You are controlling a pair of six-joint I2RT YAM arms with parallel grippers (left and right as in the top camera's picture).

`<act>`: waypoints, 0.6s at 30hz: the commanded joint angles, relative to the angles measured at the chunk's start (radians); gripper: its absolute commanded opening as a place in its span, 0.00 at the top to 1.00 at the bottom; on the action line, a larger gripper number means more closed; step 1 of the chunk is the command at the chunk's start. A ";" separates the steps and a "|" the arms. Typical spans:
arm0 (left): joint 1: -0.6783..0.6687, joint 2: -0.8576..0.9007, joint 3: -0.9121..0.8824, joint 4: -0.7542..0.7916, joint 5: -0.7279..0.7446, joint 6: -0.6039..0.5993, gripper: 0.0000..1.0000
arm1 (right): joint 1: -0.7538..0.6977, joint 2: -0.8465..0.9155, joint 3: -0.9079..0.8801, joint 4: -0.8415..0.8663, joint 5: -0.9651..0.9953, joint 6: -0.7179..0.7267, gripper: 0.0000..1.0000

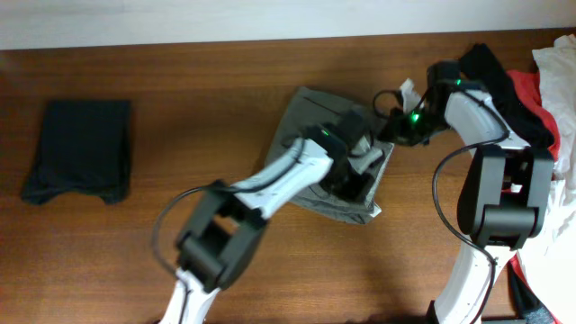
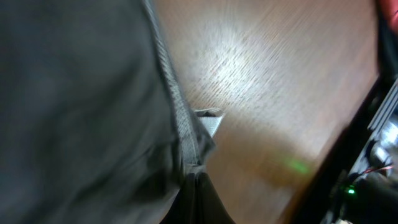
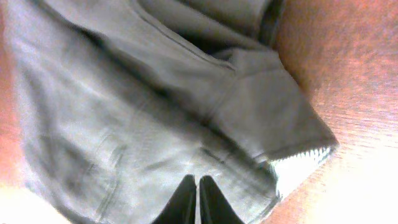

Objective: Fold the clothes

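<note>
The clothes here are grey-khaki trousers (image 1: 310, 117), folded into a rough square at the table's centre. My left gripper (image 1: 358, 180) lies over their right half. In the left wrist view the trousers (image 2: 81, 112) fill the left side, blurred. Their hem runs straight into my shut left gripper (image 2: 198, 177), which pinches that edge. A pale lining tab (image 2: 210, 121) sticks out beside it. My right gripper (image 1: 393, 130) is at the trousers' right edge. In its own view the right gripper (image 3: 198, 179) is all but closed, its tips against the trousers (image 3: 124, 112). A pale waistband lining (image 3: 298, 163) shows at the corner.
A black folded garment (image 1: 79, 148) lies at the far left. A pile of clothes sits at the right edge: black (image 1: 490, 67), red (image 1: 531, 103) and white (image 1: 562, 63). Both arms cross the near side of the table (image 1: 207, 99).
</note>
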 commanded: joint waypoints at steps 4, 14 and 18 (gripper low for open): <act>0.083 -0.191 0.036 -0.125 -0.403 -0.131 0.94 | -0.018 -0.041 0.316 -0.256 0.066 0.001 0.85; 0.156 -0.187 -0.054 -0.182 -0.551 -0.195 0.60 | -0.098 -0.039 0.435 -0.452 0.159 0.001 0.01; 0.157 -0.187 -0.106 -0.168 -0.554 -0.195 0.59 | -0.105 -0.039 0.435 -0.450 0.162 0.001 0.01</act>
